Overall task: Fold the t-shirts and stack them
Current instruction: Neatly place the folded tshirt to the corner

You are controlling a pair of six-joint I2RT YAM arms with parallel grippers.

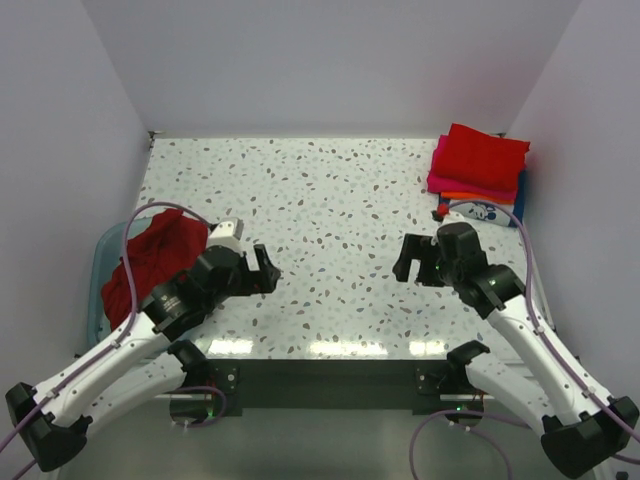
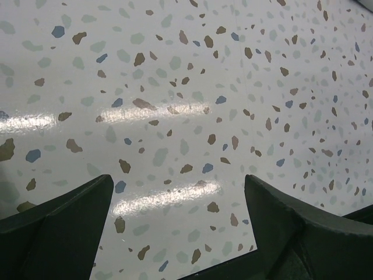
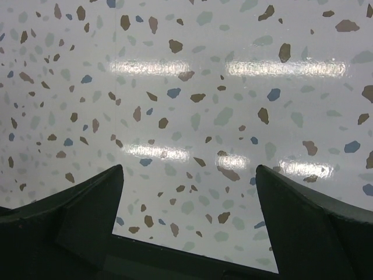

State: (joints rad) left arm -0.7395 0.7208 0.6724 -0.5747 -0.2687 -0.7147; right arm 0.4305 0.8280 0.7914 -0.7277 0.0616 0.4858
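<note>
The white speckled terrazzo-pattern bench (image 1: 340, 180) has nothing between the two arms. At its far right corner sits a neat stack of folded t-shirts: a plain bright red one (image 1: 483, 155) on top, a magenta pink one (image 1: 437, 168) under it, a thin orange layer (image 1: 475, 196), and a white one with blue print (image 1: 487, 211) at the bottom.

Just off the left edge, a crumpled red t-shirt (image 1: 155, 250) spills out of a translucent teal plastic tub (image 1: 103, 248), with the left arm's purple cable (image 1: 130, 225) looping over it.

The left end effector (image 1: 265, 270) (image 2: 178, 192) hangs near the front left of the bench, fingers spread with only speckled surface between them. The right end effector (image 1: 407, 258) (image 3: 189, 181) faces it from the front right, also spread and holding nothing, a little short of the stack.
</note>
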